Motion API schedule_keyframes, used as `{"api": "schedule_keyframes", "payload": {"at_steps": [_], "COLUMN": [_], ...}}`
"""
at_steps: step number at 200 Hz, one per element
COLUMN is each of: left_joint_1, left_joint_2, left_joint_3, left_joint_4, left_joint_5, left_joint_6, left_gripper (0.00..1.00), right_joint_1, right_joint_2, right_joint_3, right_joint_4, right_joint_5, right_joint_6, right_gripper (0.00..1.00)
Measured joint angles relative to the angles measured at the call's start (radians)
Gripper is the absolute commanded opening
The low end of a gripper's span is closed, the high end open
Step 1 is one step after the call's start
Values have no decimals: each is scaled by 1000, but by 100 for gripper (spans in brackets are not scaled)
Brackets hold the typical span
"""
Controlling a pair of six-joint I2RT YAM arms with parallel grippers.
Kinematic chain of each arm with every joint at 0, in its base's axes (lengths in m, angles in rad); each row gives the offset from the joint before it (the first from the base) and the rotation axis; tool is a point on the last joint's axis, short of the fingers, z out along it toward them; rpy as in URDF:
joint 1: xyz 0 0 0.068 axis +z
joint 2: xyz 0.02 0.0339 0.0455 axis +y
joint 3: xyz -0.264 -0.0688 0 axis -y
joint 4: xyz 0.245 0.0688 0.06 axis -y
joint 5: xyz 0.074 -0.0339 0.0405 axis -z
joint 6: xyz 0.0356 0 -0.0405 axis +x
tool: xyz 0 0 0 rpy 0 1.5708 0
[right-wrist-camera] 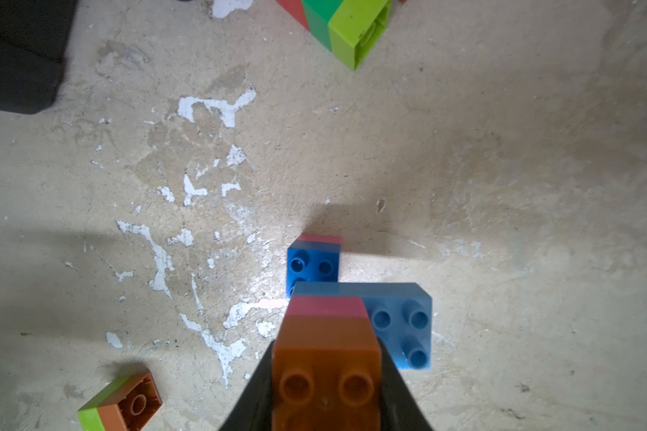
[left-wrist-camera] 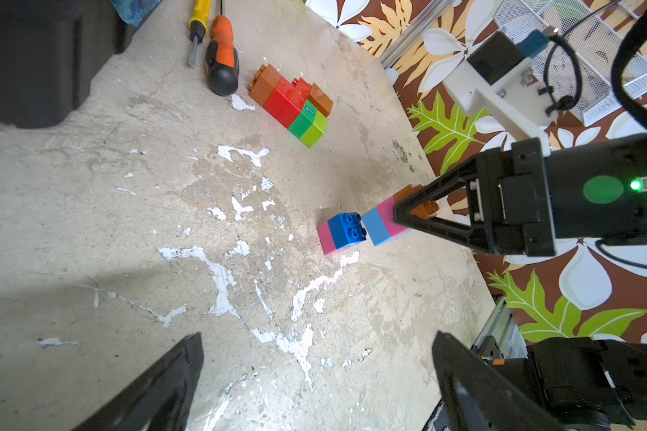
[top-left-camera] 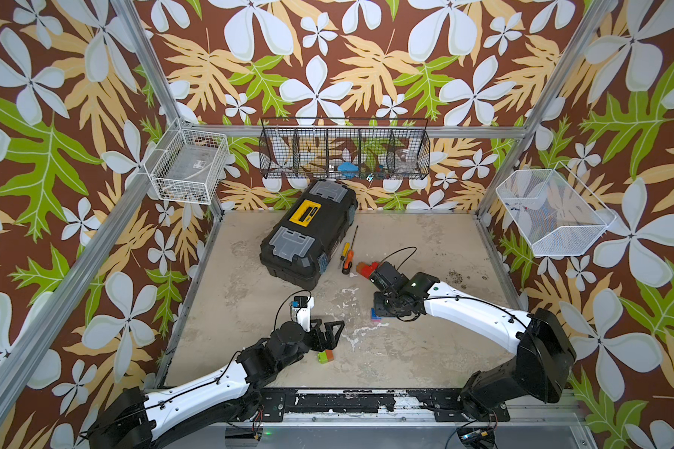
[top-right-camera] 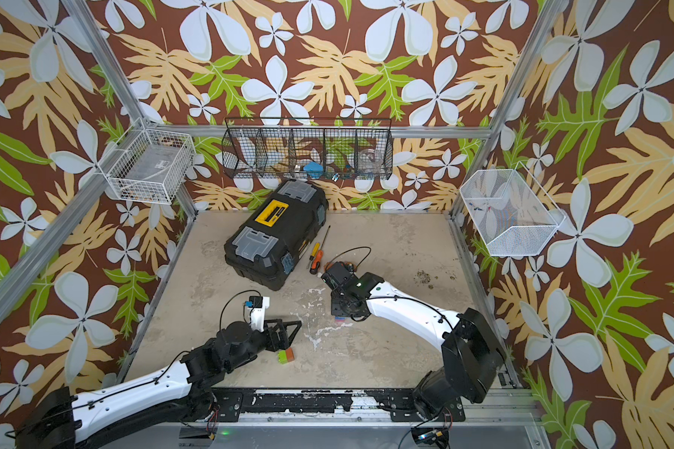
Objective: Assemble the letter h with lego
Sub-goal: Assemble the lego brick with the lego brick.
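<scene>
The lego lies in separate groups. My right gripper (right-wrist-camera: 326, 349) is shut on an orange brick (right-wrist-camera: 325, 358) that tops a pink brick (right-wrist-camera: 327, 308) and a long light-blue brick (right-wrist-camera: 400, 317). That stack's light-blue end (left-wrist-camera: 376, 225) meets the studded top of a dark blue brick (left-wrist-camera: 346, 229) that stands on a pink brick on the table; I cannot tell whether they are pressed together. A red, orange, green and lime cluster (left-wrist-camera: 292, 104) lies beside the screwdrivers. A lime and orange pair (top-left-camera: 325, 356) lies under my left gripper (left-wrist-camera: 317, 337), which is open and holds nothing.
A black toolbox (top-left-camera: 308, 229) stands at the back left of the table. Two screwdrivers (top-left-camera: 347, 258) lie next to it. Wire baskets hang on the back wall (top-left-camera: 345, 153) and both side walls. The right arm (top-left-camera: 475, 311) reaches in from the front right.
</scene>
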Motion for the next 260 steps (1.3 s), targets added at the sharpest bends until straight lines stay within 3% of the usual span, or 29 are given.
{"api": "schedule_keyframes", "payload": {"at_steps": [110,260], "left_joint_1": [0,1], "left_joint_2": [-15,-31], "left_joint_3": [-14,-21], "left_joint_4": [44,48], "left_joint_5": [23,27], "left_joint_6": [-2,-2], "left_gripper": [100,100], "right_joint_1": [26,53], "right_joint_2": [45,189], "right_joint_3": [-9,76], "right_joint_4": [53,36], "right_joint_5": [60,163], "right_joint_6": [60,-31], "right_gripper": [0,0]}}
